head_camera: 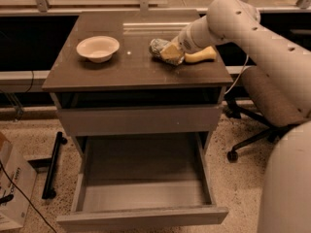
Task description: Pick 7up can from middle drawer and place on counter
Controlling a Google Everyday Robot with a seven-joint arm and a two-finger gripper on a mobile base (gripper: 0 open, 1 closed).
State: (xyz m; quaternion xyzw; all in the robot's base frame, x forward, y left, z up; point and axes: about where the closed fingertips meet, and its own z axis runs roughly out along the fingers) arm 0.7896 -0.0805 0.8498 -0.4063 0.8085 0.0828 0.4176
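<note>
One 7up can (157, 47) lies right of centre at the counter (121, 72) surface, between the opening jaws of the gripper (166, 53). Below, the middle drawer (146, 216) stands open. Step in hand: placement. Next move probably calls for full release.

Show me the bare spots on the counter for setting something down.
Bare counter: the strip along its front edge, the patch between the bowl and the 7up can, and the back left corner behind the bowl. Crowded: right of centre, where the gripper sits at the can with the arm above it.
</note>
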